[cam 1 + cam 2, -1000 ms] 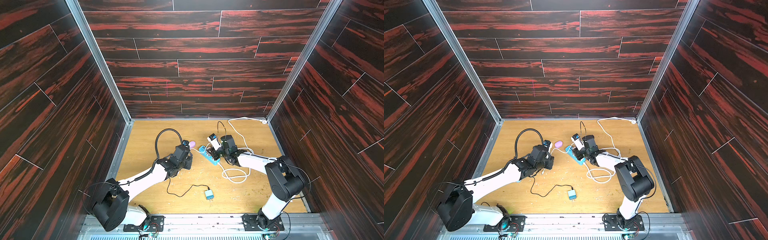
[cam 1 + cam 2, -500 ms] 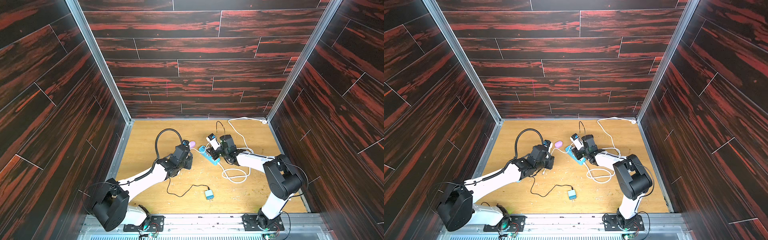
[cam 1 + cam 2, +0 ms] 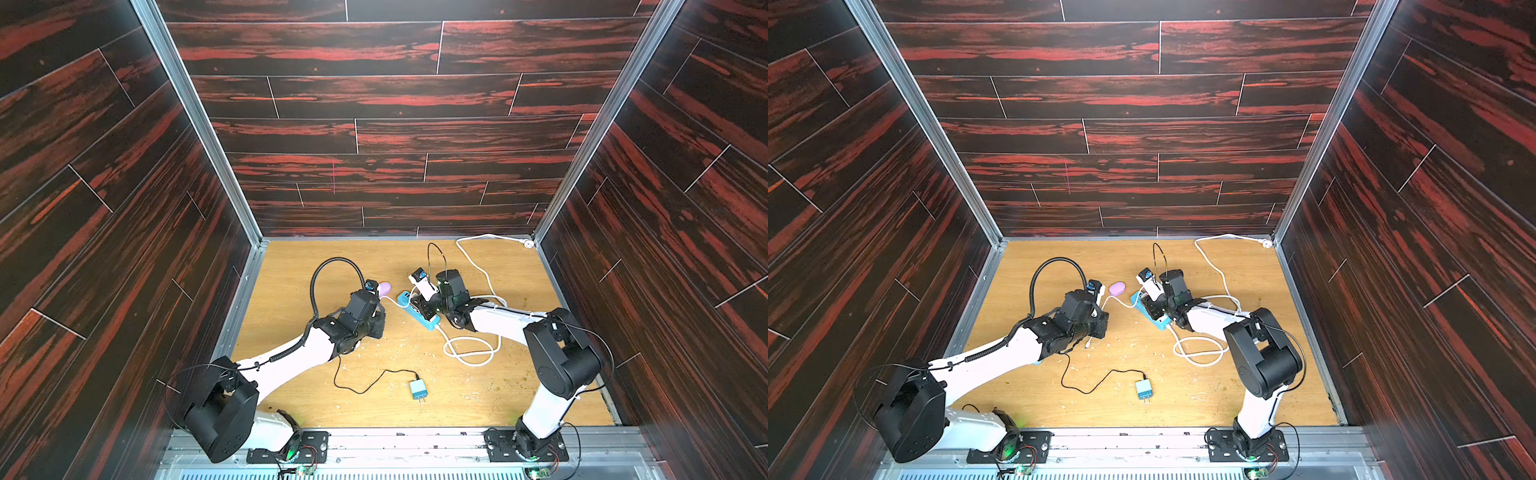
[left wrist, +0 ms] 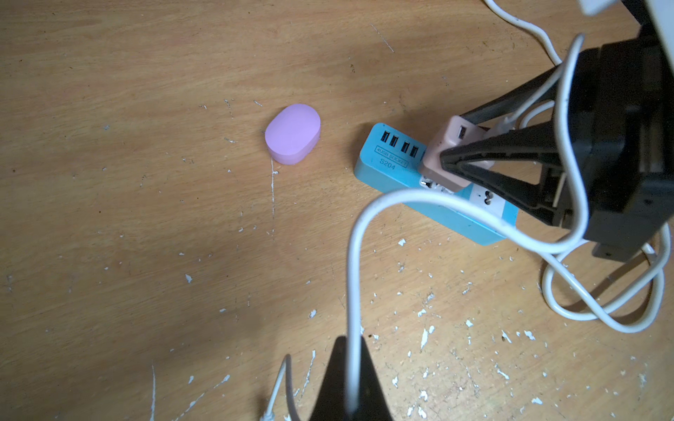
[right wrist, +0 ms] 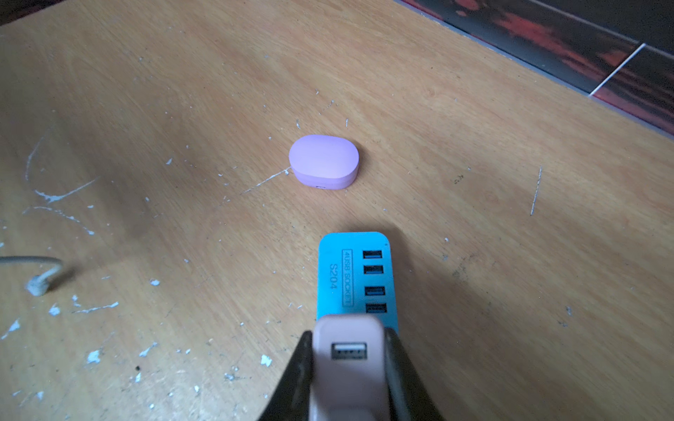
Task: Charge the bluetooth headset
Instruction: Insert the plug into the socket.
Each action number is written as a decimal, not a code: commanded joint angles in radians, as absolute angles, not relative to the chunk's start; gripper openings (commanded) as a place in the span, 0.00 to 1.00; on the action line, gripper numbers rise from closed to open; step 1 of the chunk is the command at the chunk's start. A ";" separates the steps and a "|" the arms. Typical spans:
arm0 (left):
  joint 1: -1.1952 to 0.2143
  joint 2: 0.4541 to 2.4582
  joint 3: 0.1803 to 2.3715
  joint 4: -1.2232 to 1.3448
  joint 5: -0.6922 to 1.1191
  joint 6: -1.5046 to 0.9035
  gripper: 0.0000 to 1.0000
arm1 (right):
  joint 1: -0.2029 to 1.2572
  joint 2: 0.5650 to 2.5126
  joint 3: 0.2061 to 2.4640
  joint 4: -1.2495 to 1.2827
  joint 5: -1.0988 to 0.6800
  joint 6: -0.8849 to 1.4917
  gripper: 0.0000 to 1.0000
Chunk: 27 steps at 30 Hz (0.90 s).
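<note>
The bluetooth headset is a lilac oval case (image 3: 385, 287) (image 3: 1117, 288) (image 4: 293, 133) (image 5: 323, 161), lying shut on the wooden floor just beyond the end of a blue power strip (image 3: 419, 311) (image 4: 392, 164) (image 5: 330, 277). My right gripper (image 5: 348, 364) (image 4: 452, 140) is shut on a pink USB charger (image 5: 348, 328) (image 4: 437, 160) just above the strip's socket face. The charger's USB port is empty. My left gripper (image 4: 352, 364) (image 3: 1100, 299) is shut on a white cable (image 4: 352, 284). The cable's small plug (image 4: 268, 415) (image 5: 36, 288) dangles by the floor.
A light-blue charger (image 3: 417, 390) (image 3: 1143, 390) with a thin black cable lies near the front middle. The strip's white cord coils (image 3: 469, 353) beside the right arm and runs to the back right corner (image 3: 528, 243). Dark walls close in on three sides.
</note>
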<state>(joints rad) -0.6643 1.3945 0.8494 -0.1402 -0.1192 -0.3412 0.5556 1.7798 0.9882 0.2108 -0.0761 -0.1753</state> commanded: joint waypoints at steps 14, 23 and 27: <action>-0.652 1.380 0.816 -0.119 -0.109 -0.344 0.00 | 0.575 1.745 0.962 0.136 -0.069 -0.209 0.17; -0.650 1.376 0.806 -0.112 -0.101 -0.345 0.00 | 0.583 1.751 0.950 0.147 -0.072 -0.213 0.17; -0.649 1.374 0.804 -0.109 -0.101 -0.346 0.00 | 0.582 1.764 0.956 0.149 -0.058 -0.215 0.17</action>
<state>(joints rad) -0.6544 1.3945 0.8169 -0.1184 -0.1070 -0.3412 0.5781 1.7596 0.9634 0.1703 -0.0658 -0.2031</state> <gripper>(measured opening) 0.067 0.291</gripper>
